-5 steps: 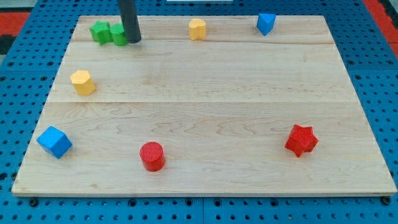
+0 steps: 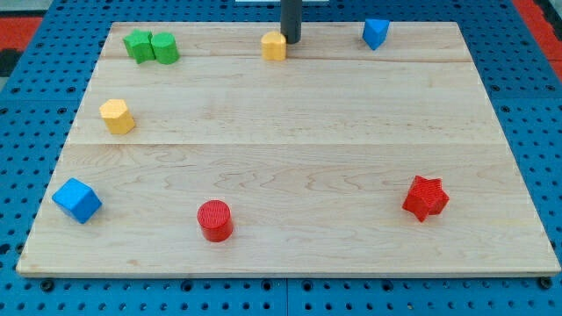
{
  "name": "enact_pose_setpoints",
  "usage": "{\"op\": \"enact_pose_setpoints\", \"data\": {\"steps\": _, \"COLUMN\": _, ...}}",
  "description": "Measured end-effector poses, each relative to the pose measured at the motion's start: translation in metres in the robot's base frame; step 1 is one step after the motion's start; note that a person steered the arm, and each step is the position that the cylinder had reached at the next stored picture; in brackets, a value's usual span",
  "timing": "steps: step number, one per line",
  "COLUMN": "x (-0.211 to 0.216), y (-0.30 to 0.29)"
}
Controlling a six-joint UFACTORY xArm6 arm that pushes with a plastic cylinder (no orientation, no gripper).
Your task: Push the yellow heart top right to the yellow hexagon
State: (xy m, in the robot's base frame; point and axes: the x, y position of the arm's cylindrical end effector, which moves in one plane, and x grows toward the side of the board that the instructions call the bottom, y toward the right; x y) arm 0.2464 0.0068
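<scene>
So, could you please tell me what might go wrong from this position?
My tip sits at the yellow heart's upper right edge, so an off-centre push could spin it aside. The yellow hexagon lies far to the view's left; the heart could drift toward the green blocks or bump the hexagon away.

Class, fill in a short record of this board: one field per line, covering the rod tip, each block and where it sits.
my tip: at the view's top, against the upper right side of the yellow heart
yellow heart: top centre
yellow hexagon: left side, apart from the heart
green blocks: two touching, top left
blue block: top right
blue cube: bottom left
red cylinder: bottom, left of centre
red star: bottom right
</scene>
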Motion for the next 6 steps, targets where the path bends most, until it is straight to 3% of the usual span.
{"op": "enact_pose_setpoints", "data": {"steps": 1, "x": 0.022, "y": -0.017}}
{"op": "enact_pose_setpoints", "data": {"steps": 2, "x": 0.044, "y": -0.09}}
{"op": "enact_pose_setpoints", "data": {"steps": 4, "x": 0.035, "y": -0.159}}
{"op": "enact_pose_setpoints", "data": {"steps": 5, "x": 0.08, "y": -0.208}}
{"op": "enact_pose_setpoints", "data": {"steps": 6, "x": 0.097, "y": -0.225}}
